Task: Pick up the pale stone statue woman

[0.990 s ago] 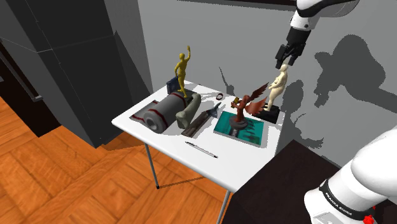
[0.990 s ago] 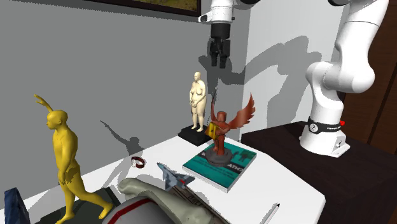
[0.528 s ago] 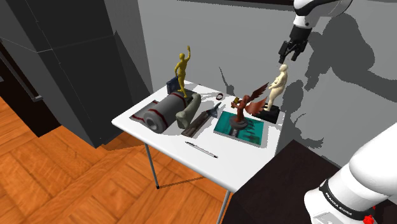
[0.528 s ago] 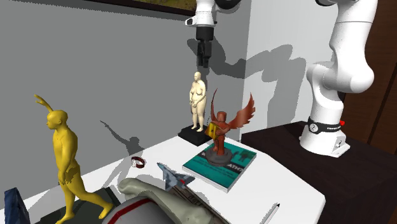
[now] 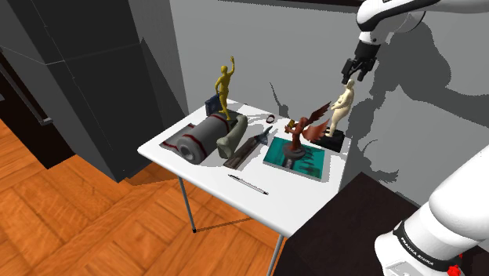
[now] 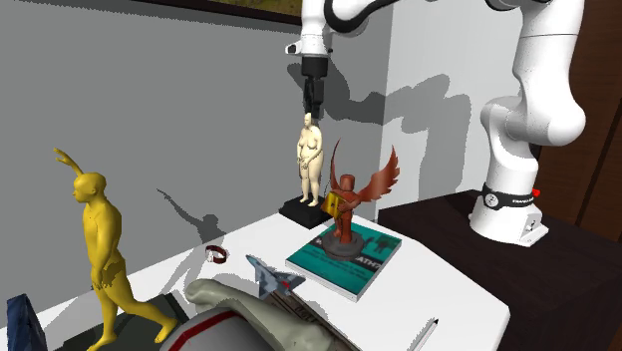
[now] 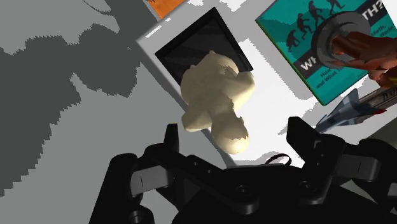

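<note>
The pale statue of a woman [image 5: 340, 106] stands upright on its black square base [image 7: 191, 51] at the far corner of the white table [image 5: 290, 200], close against the grey wall [image 5: 258, 55]. In the second exterior view I see her facing out over the table, arms at her sides.

My gripper [image 5: 350, 78] hangs directly above her head, pointing down. Through the wrist camera its two black fingers [image 7: 170, 133] stand well apart, so the pincer is open and grips nothing. Her head and shoulders lie beyond the gap between them, and I see no contact.

Just beside her, toward the table's middle, a red winged figure [image 5: 302, 132] stands on a teal book [image 5: 313, 165]. Further along the table, well apart from her, a yellow figure [image 5: 224, 90] raises one arm.
</note>
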Available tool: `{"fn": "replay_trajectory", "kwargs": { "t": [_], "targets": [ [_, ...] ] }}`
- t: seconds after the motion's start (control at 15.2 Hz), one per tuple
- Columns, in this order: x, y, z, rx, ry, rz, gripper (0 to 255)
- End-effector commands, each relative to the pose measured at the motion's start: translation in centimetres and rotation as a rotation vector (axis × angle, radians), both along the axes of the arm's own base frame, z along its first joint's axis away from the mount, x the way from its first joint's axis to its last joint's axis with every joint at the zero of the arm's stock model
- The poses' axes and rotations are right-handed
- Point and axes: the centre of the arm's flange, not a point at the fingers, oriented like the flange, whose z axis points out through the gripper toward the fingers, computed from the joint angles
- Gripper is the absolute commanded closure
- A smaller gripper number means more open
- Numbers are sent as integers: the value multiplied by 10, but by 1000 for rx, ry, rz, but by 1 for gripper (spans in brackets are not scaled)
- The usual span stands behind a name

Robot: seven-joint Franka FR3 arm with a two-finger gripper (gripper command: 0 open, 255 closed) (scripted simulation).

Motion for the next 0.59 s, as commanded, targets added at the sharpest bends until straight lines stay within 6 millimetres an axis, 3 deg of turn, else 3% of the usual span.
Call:
{"fn": "replay_trajectory", "kwargs": {
  "t": [0.0,0.13,0.2,0.53],
  "targets": [
    [-1,-1,-13,0,0,0,0],
    [-1,-1,-13,0,0,0,0],
    [-1,-1,-13,0,0,0,255],
    [-1,-1,-13,0,-1,0,255]
  ]
}}
